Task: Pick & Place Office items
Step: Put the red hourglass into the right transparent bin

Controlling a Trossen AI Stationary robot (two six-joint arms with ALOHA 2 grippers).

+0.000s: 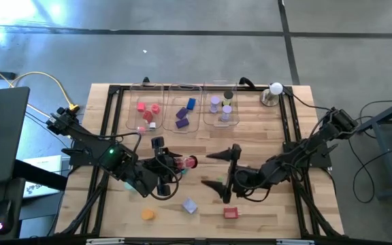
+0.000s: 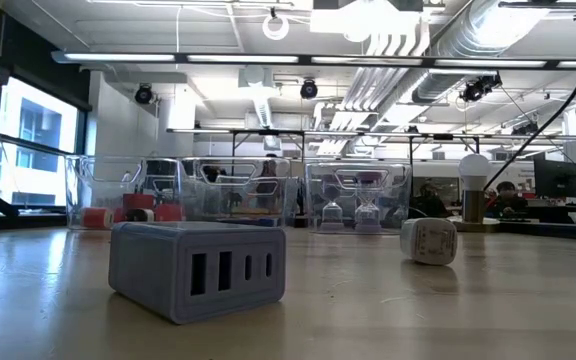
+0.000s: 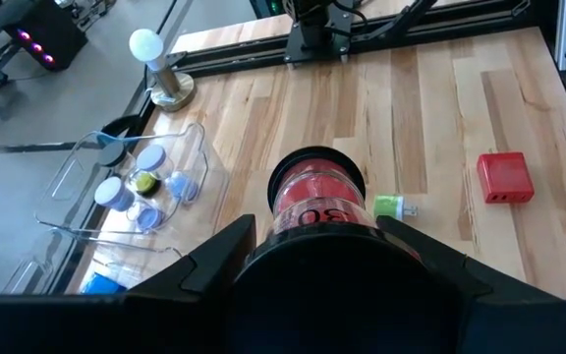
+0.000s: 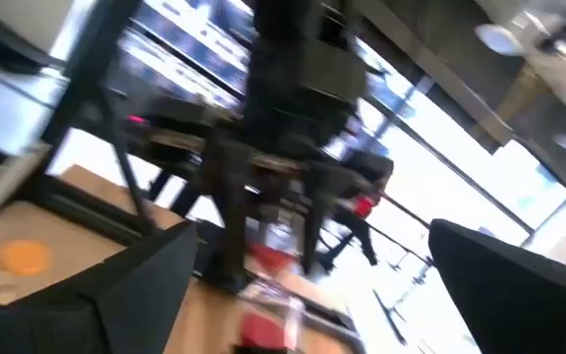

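Left hand (image 3: 317, 251) pinching red cylinder (image 3: 314, 202) — long axis level, pointing toward right hand (image 1: 225, 173), which is spread wide.

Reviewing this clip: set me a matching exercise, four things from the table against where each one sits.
Things:
1. white ball on a metal base
2. red sand timer
3. orange disc
4. purple pieces

Places:
A. in the middle clear tray
B. between the left gripper's fingers
C. far corner of the table, right side
D. near edge of the table, left side

Pairs: 1-C, 2-B, 3-D, 4-A
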